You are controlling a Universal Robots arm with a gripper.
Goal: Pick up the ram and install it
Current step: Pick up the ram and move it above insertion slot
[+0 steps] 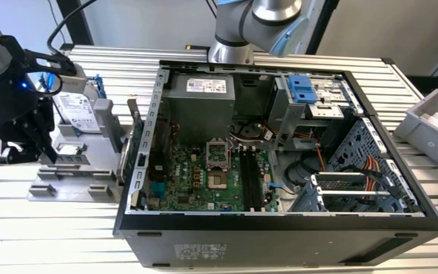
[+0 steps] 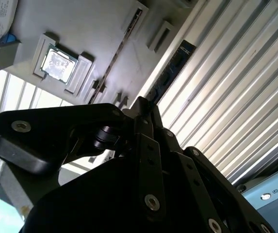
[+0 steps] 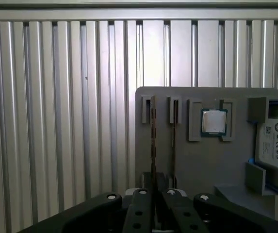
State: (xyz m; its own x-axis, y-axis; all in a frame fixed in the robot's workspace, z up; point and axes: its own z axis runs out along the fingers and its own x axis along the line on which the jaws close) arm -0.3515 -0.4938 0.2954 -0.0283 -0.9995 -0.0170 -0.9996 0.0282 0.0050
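One black gripper (image 2: 142, 103) hangs over a grey holder (image 3: 202, 165) at the exterior view's left, tip pointing down at it. Its fingers are closed.

At the tip is the ram (image 2: 173, 64), a dark bluish stick. It is held on edge in the gripper's fingertips, above the holder. It sits outside the computer case (image 1: 280, 225).

In a holder slot, a second thin board (image 3: 173, 136) stands edge-on, parallel to the ram. Beyond that, a square processor chip (image 3: 213, 121) lies flat in its recess. A silver hard drive (image 1: 76, 111) stands in a blue frame at the holder's far side.

Holder and case both rest on a ribbed metal table (image 3: 56, 121). The case lies open on its side, with the green motherboard (image 1: 196, 177) facing up and its long black slots (image 1: 247, 177) running lengthwise.

Further off, a second arm's base (image 1: 230, 51) stands behind the case. A grey bin (image 1: 424, 125) sits at the exterior view's right.
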